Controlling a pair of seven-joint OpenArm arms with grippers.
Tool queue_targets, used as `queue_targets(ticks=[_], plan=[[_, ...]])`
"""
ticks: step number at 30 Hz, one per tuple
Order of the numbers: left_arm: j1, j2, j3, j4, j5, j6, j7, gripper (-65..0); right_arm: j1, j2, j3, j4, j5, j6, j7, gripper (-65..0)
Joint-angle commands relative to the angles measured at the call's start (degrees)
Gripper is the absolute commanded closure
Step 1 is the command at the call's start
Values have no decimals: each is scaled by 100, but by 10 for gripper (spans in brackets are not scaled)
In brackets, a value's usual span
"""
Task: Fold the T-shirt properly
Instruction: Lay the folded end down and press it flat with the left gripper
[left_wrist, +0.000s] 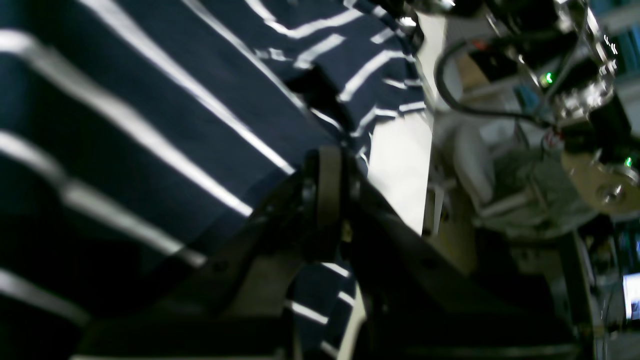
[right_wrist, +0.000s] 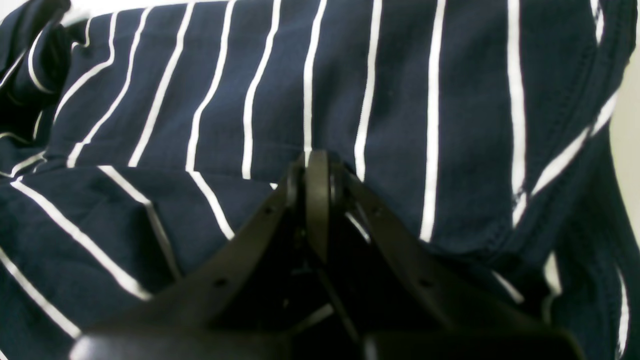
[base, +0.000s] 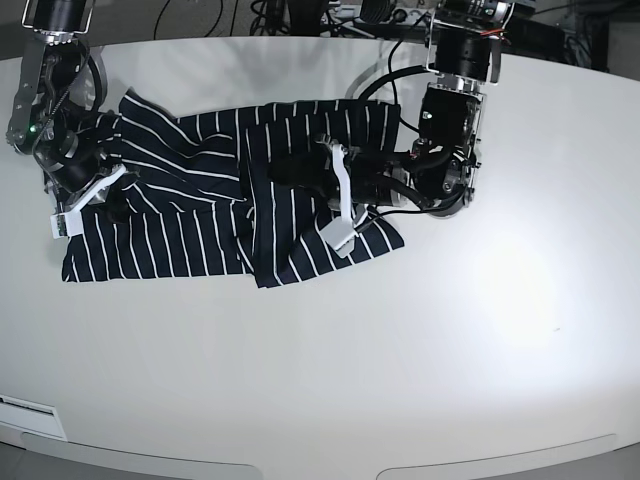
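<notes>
The T-shirt, dark navy with thin white stripes, lies crumpled across the table's far left half, and its right part is folded over toward the middle. In the base view my left gripper reaches in from the right over that folded part. In its wrist view the left gripper is shut, with T-shirt fabric bunched at the tips. My right gripper sits at the shirt's left end. Seen from its wrist, the right gripper is shut on a fold edge of the T-shirt.
The white table stretches wide to the front and right of the shirt. Cables and equipment crowd the far edge. In the left wrist view, arm hardware and a black cable show beyond the table edge.
</notes>
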Motion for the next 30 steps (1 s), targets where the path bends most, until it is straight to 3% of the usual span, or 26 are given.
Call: queue_targets(ticks=[1, 5, 13, 18, 23, 30], plan=[[-125, 35, 76, 92, -170, -81, -57, 0, -98, 0, -66, -70, -374, -4, -758, 0], [-245, 28, 146, 92, -68, -81, -11, 0, -96, 0, -66, -70, -372, -4, -758, 0], [-935, -46, -295, 92, 721, -76, 258, 0, -98, 0, -66, -70, -374, -4, -763, 0], [-1064, -254, -302, 92, 769, 26, 249, 0, -96, 0, -66, -70, -372, -4, -761, 0], [-1027, -251, -122, 92, 350, 138, 289, 0, -98, 0, -66, -70, -374, -4, -761, 0], [-876, -256, 752, 90, 2549, 702, -267, 0, -96, 0, -66, -70, -372, -4, -846, 0]])
